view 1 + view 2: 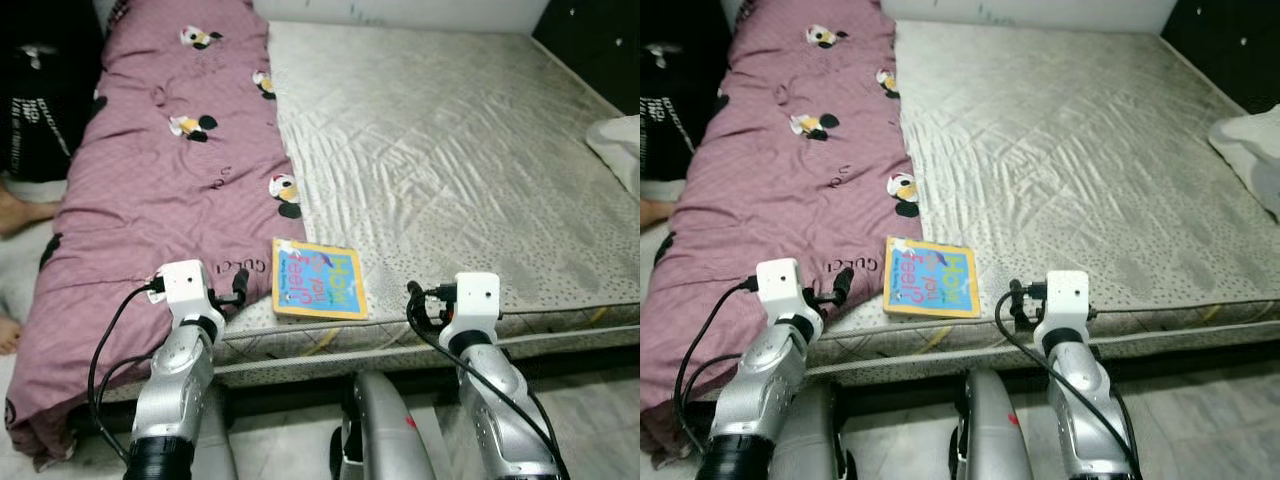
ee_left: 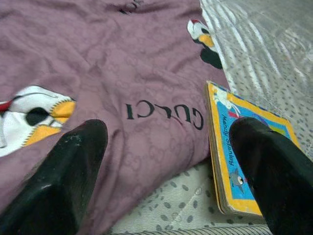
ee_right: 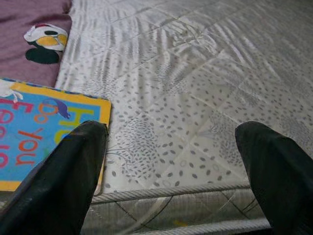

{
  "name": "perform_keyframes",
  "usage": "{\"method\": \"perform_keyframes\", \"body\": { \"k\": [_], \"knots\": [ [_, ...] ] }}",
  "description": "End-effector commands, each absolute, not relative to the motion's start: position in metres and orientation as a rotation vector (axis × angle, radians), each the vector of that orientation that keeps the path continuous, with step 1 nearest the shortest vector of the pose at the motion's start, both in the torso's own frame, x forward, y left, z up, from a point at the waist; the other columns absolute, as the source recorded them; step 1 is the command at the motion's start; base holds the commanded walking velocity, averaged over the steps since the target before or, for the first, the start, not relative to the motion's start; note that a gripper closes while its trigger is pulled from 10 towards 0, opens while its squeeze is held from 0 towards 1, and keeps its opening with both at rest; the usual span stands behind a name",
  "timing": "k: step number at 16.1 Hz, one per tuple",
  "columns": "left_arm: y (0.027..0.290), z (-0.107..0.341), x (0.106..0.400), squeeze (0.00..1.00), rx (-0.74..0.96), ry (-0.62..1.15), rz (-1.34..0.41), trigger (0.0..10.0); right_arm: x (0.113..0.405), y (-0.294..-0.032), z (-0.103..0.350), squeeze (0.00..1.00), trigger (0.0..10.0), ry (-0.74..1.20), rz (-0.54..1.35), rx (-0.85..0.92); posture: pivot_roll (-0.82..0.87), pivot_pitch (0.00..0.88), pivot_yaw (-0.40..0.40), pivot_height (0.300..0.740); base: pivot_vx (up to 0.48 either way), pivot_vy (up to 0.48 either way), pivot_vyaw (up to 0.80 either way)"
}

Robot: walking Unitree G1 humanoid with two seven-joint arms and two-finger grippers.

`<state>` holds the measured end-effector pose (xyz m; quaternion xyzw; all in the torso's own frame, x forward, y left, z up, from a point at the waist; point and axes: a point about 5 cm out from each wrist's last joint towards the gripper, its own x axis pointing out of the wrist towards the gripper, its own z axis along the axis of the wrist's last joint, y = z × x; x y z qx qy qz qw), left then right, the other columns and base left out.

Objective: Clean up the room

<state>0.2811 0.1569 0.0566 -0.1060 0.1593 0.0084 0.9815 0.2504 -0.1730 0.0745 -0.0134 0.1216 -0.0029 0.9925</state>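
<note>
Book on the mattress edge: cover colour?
The book has a blue cover with a yellow border and pink lettering; the left eye view shows it best.

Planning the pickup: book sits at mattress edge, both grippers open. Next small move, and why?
Probably ease the left gripper toward the book: its open fingers already hover near the book's spine at the blanket edge, while the right gripper faces mostly bare mattress.

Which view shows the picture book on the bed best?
The left eye view: the whole book lies flat at the mattress edge, beside the purple blanket. The right eye view matches. The left wrist view catches its spine edge, the right wrist view much of the cover.
</note>
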Motion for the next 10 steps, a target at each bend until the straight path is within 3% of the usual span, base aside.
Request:
{"method": "perform_keyframes", "body": {
  "k": [1, 5, 10],
  "knots": [
    [0.156, 0.054, 0.283, 0.00, -0.221, 0.346, 0.014, 10.0, 0.249, -0.178, 0.079, 0.00, 10.0, 0.235, -0.023, -0.019, -0.10, 0.153, -0.090, 0.562, 0.000, 0.000, 0.00],
    [0.160, 0.052, 0.291, 0.00, -0.223, 0.363, 0.015, 10.0, 0.244, -0.180, 0.089, 0.00, 10.0, 0.211, -0.036, -0.012, -0.12, 0.182, -0.089, 0.533, 0.000, 0.000, 0.00],
    [0.152, 0.056, 0.307, 0.00, -0.251, 0.357, -0.004, 10.0, 0.240, -0.181, 0.095, 0.00, 10.0, 0.218, -0.039, -0.003, -0.14, 0.190, -0.092, 0.533, 0.000, 0.000, 0.00]
  ]
}}
